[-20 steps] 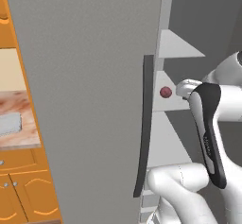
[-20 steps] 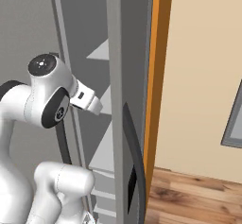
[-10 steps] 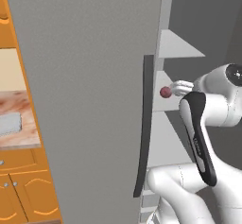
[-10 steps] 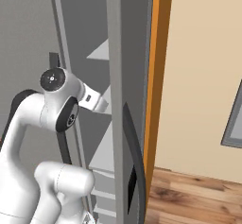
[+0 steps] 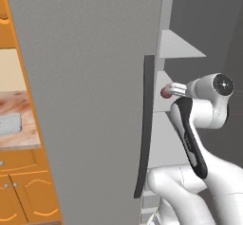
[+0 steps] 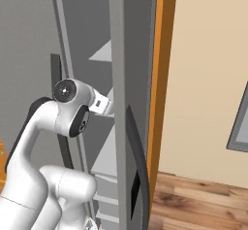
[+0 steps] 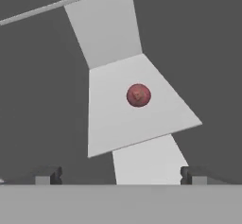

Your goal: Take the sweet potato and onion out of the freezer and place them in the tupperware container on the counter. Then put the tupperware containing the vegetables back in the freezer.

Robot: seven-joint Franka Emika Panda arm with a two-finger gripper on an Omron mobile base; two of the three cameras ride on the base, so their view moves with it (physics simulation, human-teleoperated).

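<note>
The onion point(image 7: 138, 95), a small purplish-red ball, lies on a pale grey shelf point(image 7: 113, 128) inside the open freezer point(image 5: 95, 100). My gripper point(image 7: 120, 176) is open and points at the onion from a short distance, with nothing between its fingertips point(image 7: 47, 176). From the left base view the onion point(image 5: 165, 92) peeks out past the door edge, just ahead of my hand point(image 5: 179, 89). The tupperware container point(image 5: 9, 124) sits on the marbled counter point(image 5: 21, 138) at the far left. The sweet potato is out of view.
A wide grey door stands shut between the arm and the counter, its long dark handle point(image 5: 144, 129) close to my forearm. A second grey door with a dark handle point(image 6: 138, 161) stands to the arm's right. More shelves point(image 5: 178, 46) sit above.
The arm has swung its wrist round and pushed the hand further into the freezer, closer to the onion. The jaws have stayed open. The onion has not moved.
</note>
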